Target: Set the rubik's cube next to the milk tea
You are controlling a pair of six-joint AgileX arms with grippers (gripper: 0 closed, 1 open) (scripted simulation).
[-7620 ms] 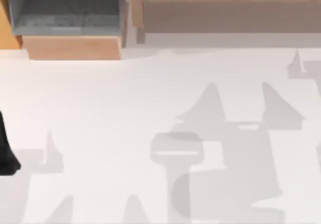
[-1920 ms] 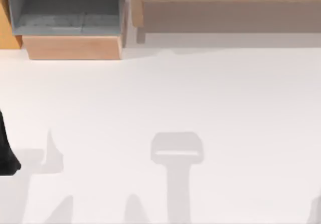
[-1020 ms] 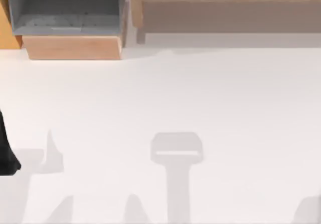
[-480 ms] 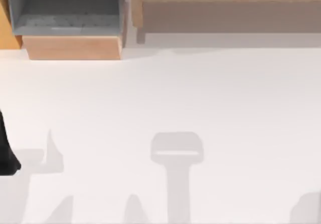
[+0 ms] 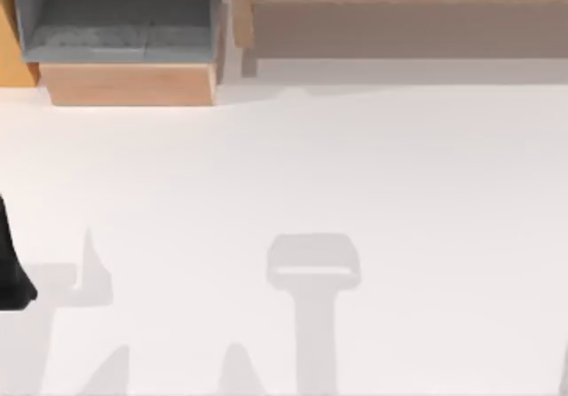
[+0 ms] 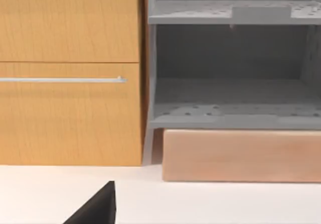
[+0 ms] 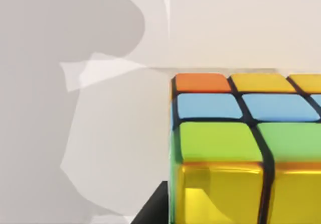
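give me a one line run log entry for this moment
left arm: parked at table's left edge | rubik's cube: close under right wrist camera | milk tea: unseen | right grasp: cannot tell

A: Table (image 5: 355,174) is open white surface across the middle and right of the top view — nothing standing there.
B: Back edge?
A: Grey shelf unit (image 5: 115,23) on a wooden base (image 5: 129,83) at back left, wooden cabinet (image 6: 70,73) beside it, long wooden ledge (image 5: 408,14) along the back right.
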